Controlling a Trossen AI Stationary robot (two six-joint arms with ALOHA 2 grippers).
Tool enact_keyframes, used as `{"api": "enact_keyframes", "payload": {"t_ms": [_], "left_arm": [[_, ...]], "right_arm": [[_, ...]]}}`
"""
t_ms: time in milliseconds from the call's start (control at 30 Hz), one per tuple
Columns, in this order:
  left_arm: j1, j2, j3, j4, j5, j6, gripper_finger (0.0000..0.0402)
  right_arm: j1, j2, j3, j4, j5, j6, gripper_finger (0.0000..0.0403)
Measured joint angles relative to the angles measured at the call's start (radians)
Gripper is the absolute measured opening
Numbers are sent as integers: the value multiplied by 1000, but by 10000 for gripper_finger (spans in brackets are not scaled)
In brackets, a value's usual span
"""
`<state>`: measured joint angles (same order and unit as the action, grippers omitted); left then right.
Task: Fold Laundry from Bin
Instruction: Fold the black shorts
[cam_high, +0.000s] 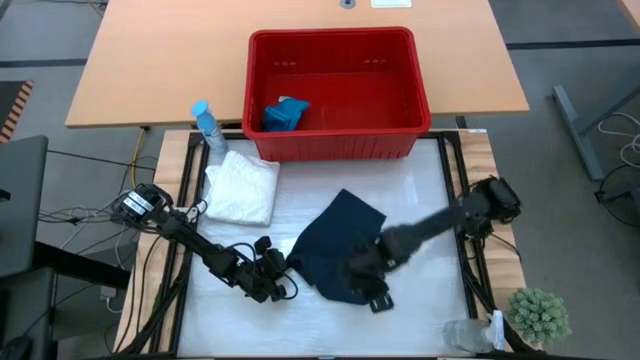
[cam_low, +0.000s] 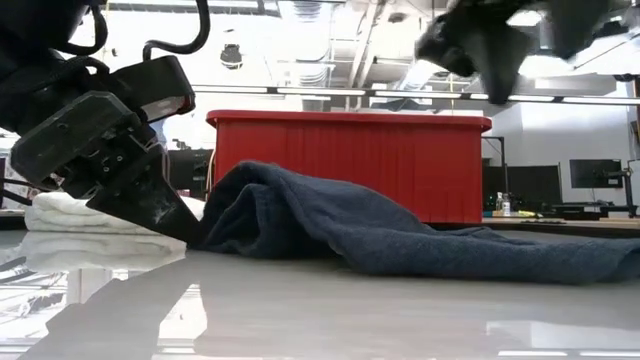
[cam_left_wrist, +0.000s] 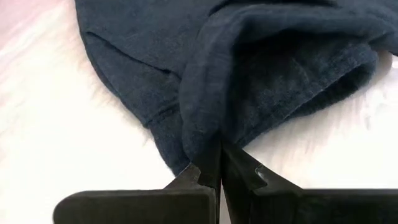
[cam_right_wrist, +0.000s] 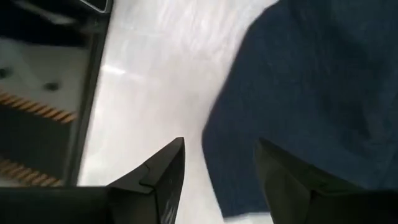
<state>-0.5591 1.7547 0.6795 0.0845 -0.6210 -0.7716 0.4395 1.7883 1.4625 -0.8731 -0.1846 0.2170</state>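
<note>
left claw (cam_left_wrist: 219, 171) is clamped on the navy cloth (cam_high: 335, 250) edge. right claw (cam_right_wrist: 217, 163) hangs spread and empty just over the far edge. judgement: grip that edge too, then lift both evenly. bin (cam_high: 335, 140) sits well beyond.

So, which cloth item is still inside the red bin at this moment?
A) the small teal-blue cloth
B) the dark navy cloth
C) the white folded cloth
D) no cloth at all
A: in the high view the small teal-blue cloth lies inside the red bin, while the white cloth and the dark navy cloth are out on the table.
</note>
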Motion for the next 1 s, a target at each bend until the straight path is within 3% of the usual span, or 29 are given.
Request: {"api": "enact_keyframes", "payload": {"t_ms": [167,333,600,1000], "left_arm": [[0,-1,-1,4,15,-31,0],[1,-3,-1,8,52,-60,0],[1,-3,0,11,62,-85,0],[1,-3,0,12,64,-89,0]], "right_arm": [[150,-2,-75,164,253,77,214],[193,0,-126,236,425,74,214],[180,-1,-209,406,447,126,214],[172,2,-258,460,477,152,214]]}}
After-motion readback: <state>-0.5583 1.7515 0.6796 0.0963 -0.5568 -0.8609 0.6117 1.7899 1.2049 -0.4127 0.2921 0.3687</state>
